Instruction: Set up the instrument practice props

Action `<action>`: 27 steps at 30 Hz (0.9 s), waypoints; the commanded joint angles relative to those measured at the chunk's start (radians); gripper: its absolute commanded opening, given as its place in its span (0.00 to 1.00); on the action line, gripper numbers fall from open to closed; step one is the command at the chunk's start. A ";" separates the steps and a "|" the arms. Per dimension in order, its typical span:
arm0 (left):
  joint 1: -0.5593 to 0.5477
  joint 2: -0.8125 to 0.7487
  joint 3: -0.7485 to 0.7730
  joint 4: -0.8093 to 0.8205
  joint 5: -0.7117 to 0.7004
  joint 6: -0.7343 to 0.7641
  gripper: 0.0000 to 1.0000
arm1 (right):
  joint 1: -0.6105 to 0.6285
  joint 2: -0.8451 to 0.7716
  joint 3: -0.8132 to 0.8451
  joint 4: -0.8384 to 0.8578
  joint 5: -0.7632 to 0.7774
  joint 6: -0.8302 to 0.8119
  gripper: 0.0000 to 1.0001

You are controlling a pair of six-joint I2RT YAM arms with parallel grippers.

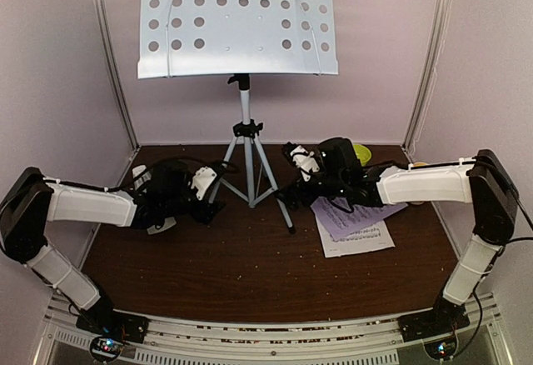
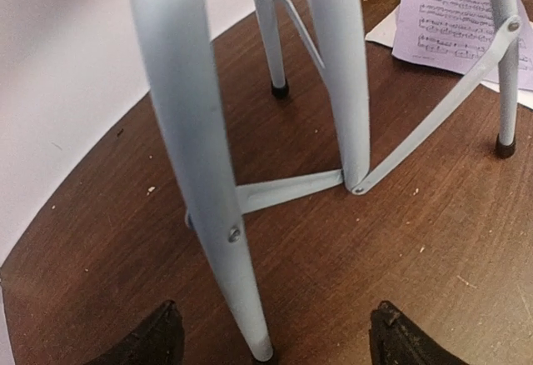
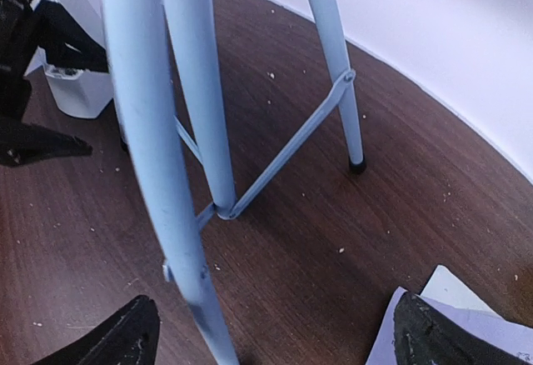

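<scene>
The left fingers (image 2: 156, 342) stand wide apart and hold nothing. One leg of the tripod (image 2: 200, 132) comes down in the gap between them and touches neither. The right fingers (image 3: 125, 336) are spread just as wide and are also empty. From their side a leg again stands in the gap, nearer one finger but apart from it. The two arms flank the tripod low over the counter (image 1: 250, 273), left and right of it.

Outward from there, the music stand (image 1: 237, 23) is upright at the back middle, its feet on the counter. Its holed tray tilts toward the arms with nothing resting on it.

The sheet music pages (image 1: 354, 223) lie flat on the counter to the right of the tripod. A lilac page sits skewed on top of a white one, with the long edges running roughly left to right. They are under and just in front of the right wrist, and one corner shows beside a right finger in that wrist's view. My judgement is that the right arm is much the nearer for lifting them to the tray, and it would have to turn back and down toward its own side to reach them.

I cannot make out a metronome.

A yellow-green bowl (image 1: 361, 152) sits behind the right arm, and a white mug (image 3: 75, 94) sits by the left arm. The contents of neither show.
</scene>
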 commanded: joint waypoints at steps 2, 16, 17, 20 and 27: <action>0.040 0.048 0.081 -0.089 0.067 0.030 0.75 | -0.010 0.082 0.031 -0.024 -0.036 -0.005 0.92; 0.051 0.160 0.198 -0.163 0.128 0.037 0.26 | -0.008 0.148 0.062 0.024 -0.075 0.020 0.48; 0.052 0.157 0.195 -0.165 0.127 0.035 0.23 | -0.008 0.142 0.055 0.022 -0.072 0.020 0.44; 0.052 0.143 0.178 -0.166 0.116 0.024 0.15 | -0.008 0.121 0.024 0.028 -0.063 0.036 0.30; 0.064 0.113 0.137 -0.199 0.070 0.018 0.00 | -0.010 0.078 -0.029 0.017 -0.066 0.072 0.00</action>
